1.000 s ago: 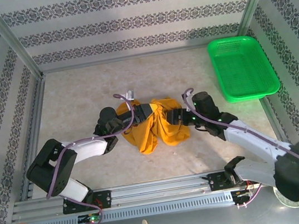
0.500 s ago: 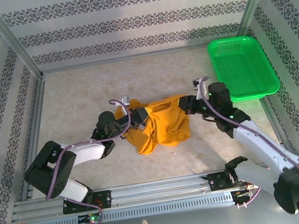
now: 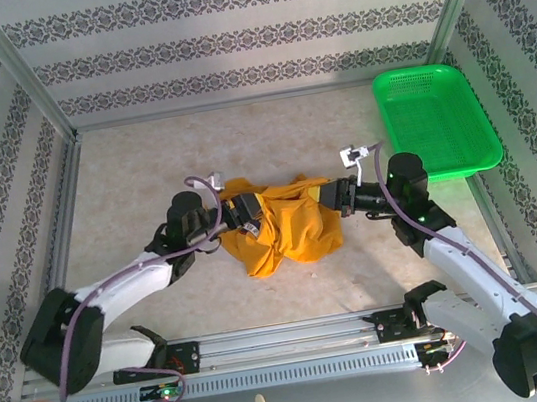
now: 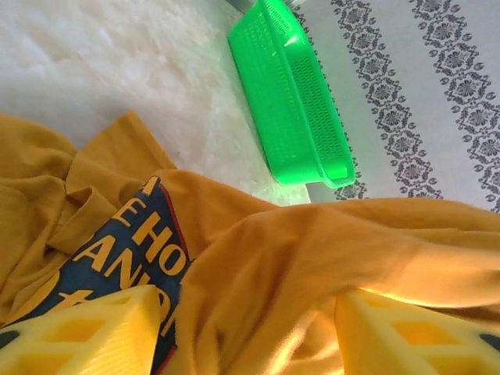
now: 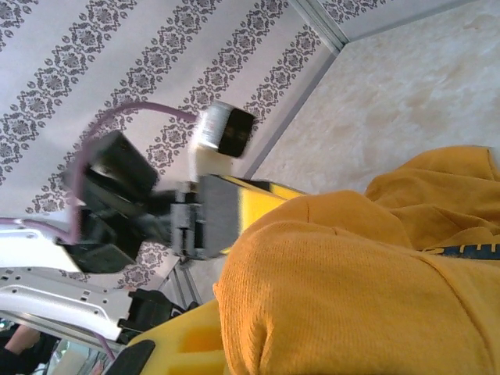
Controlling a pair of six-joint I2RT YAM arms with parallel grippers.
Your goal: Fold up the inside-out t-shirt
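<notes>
Our left claw (image 3: 240, 212) had its yellow fingers (image 4: 86, 332) wide apart, and the inside-out t-shirt (image 3: 288, 230) lay loose between them. Our right claw (image 3: 335, 196) was shut tight on the shirt's right edge. The shirt sat bunched up on the table (image 3: 133, 171) between both claws, and its dark print (image 4: 117, 258) showed. The green basket (image 3: 435, 120) sat at the far right.
</notes>
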